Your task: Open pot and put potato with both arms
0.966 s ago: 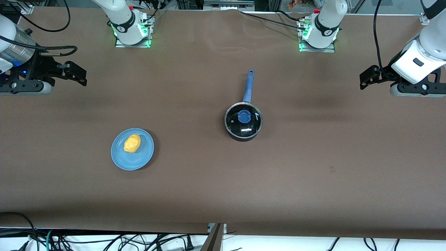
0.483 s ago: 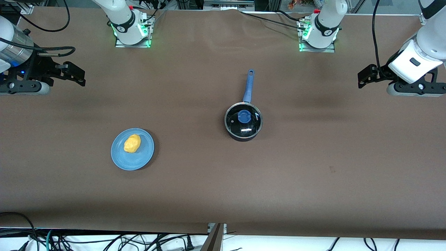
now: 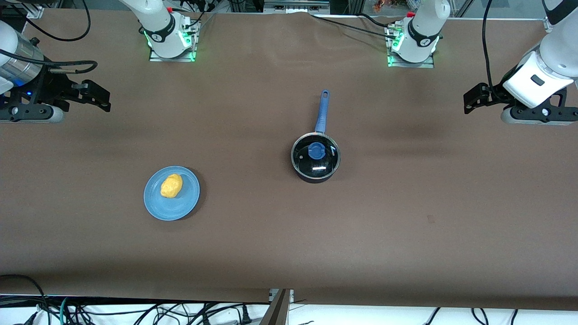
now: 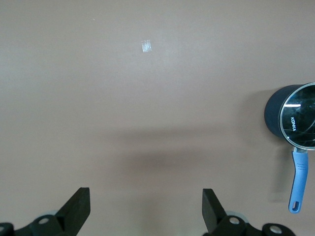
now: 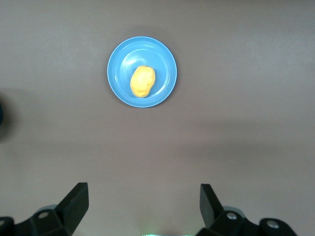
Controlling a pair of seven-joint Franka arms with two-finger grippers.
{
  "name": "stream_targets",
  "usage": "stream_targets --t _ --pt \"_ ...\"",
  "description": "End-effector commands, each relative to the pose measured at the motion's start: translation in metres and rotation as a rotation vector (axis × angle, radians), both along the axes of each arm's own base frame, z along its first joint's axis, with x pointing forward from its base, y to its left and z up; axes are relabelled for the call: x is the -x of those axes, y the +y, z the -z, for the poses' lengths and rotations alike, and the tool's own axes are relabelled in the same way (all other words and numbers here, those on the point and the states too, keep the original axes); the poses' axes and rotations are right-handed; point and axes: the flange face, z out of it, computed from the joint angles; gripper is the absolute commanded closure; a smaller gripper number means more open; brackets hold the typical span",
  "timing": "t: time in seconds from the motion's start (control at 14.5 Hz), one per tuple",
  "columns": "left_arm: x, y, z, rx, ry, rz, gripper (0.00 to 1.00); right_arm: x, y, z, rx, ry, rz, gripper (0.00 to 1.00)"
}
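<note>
The black pot point(image 3: 315, 158) stands mid-table with its glass lid point(image 3: 316, 159) and blue knob point(image 3: 316, 150) on, and its blue handle point(image 3: 322, 112) points toward the robot bases. It also shows in the left wrist view point(image 4: 295, 115). The yellow potato point(image 3: 171, 185) lies on a light-blue plate point(image 3: 187, 201), nearer the front camera, toward the right arm's end; it also shows in the right wrist view point(image 5: 142, 81). My left gripper point(image 3: 470, 100) is open and empty, high over the left arm's end of the table. My right gripper point(image 3: 100, 97) is open and empty over the right arm's end.
The brown table cover point(image 3: 289, 243) is bare around the pot and plate. A small pale mark point(image 4: 146, 45) lies on the cover. Cables hang along the table's front edge point(image 3: 135, 311). The arm bases point(image 3: 169, 40) stand at the table's back edge.
My left gripper has shifted slightly toward the table's middle and the robot bases. My right gripper has hardly moved. Pot, lid and potato have not moved.
</note>
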Motion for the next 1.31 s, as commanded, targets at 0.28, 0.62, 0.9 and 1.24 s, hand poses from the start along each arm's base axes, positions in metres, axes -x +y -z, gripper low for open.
stream_targets --t 0.28,0.62,0.9,1.24 --pt "0.0 0.0 -0.004 0.018 0.009 0.01 0.0 0.001 -0.001 -0.004 -0.01 -0.017 0.01 0.0" --pt "-0.004 -0.036 0.042 0.064 0.169 0.069 0.0 -0.035 0.003 0.071 0.014 0.037 0.007 0.0" --pt "-0.026 -0.119 0.093 0.124 0.194 0.171 0.0 -0.072 0.007 0.138 0.013 0.035 0.011 0.0" --pt "-0.042 -0.239 0.142 0.15 0.102 -0.127 0.0 -0.101 0.005 0.248 0.015 0.055 0.023 0.0"
